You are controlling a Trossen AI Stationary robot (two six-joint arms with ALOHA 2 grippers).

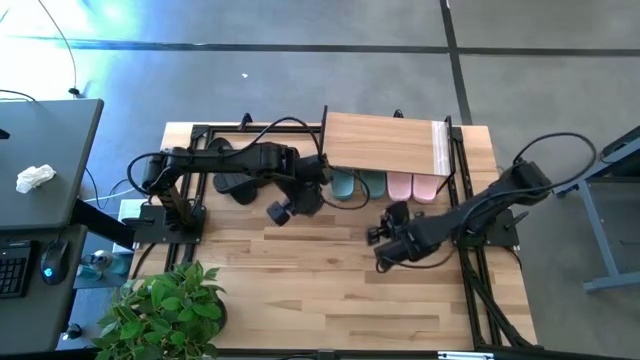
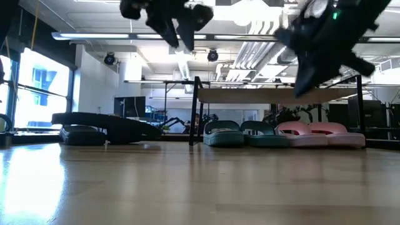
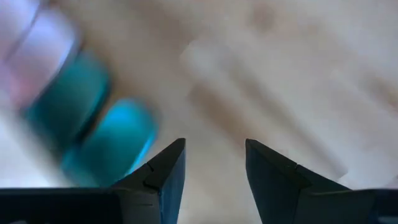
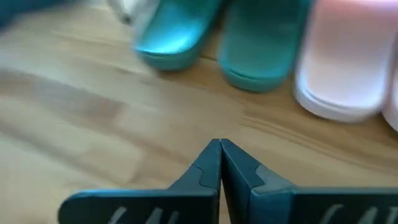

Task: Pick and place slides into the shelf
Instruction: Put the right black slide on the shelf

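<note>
The shelf point(image 1: 385, 145) stands at the table's far edge. Under it a green pair of slides point(image 1: 358, 185) and a pink pair point(image 1: 412, 187) rest on their soles side by side, heels toward the near edge; the low view shows the green pair point(image 2: 244, 134) and the pink pair point(image 2: 319, 134) on the tabletop. Two black slides point(image 1: 235, 185) lie left of the shelf. My left gripper point(image 3: 214, 162) hangs open and empty above bare wood, near the green slides. My right gripper point(image 4: 221, 155) is shut and empty, raised in front of the slides, pointing at them.
A potted plant point(image 1: 165, 310) stands at the near left corner. A grey desk point(image 1: 45, 170) with a keyboard and mouse adjoins the table's left side. Black frame rails point(image 1: 470, 190) run along the right side. Bare wood point(image 1: 330, 290) lies across the table's near half.
</note>
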